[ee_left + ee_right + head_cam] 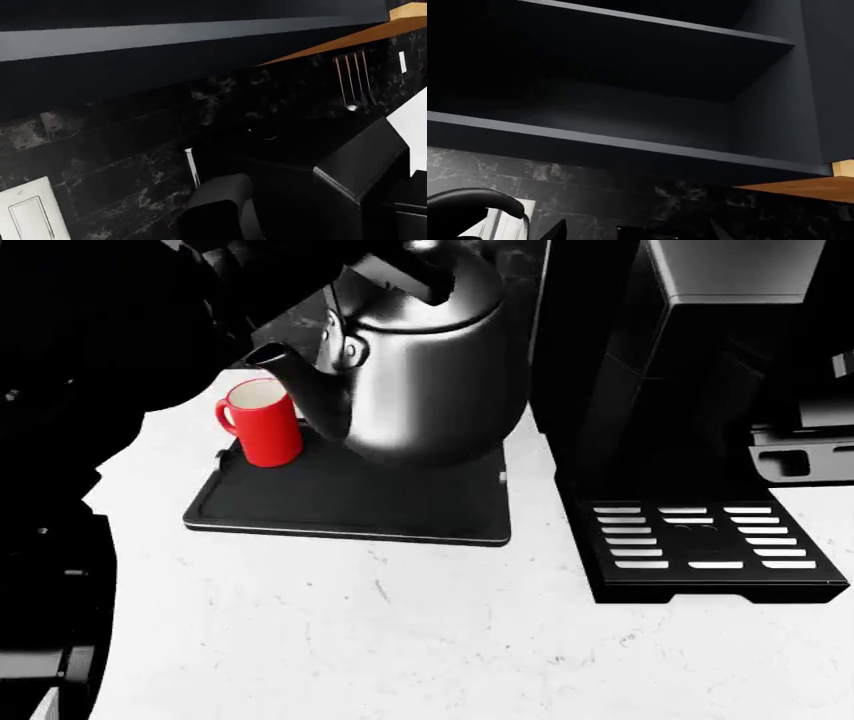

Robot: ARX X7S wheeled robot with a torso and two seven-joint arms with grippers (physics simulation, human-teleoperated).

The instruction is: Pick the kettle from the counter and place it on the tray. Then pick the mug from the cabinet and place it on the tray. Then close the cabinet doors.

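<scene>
Two items are at the flat black rectangular tray (350, 518) with its low raised rim: the round-bellied, polished dark-steel kettle (424, 370) with a short curved spout, raised just above it, and the small red cylindrical mug (263, 424) with a white interior and loop handle, resting on it just beside the spout. This tray lies on the white, faintly veined stone countertop (400, 630), beside a coffee machine's slotted drip grille (701, 550). Neither arm's fingers are identifiable; their state cannot be told. Matte dark cabinet shelves (627, 85) stand open.
</scene>
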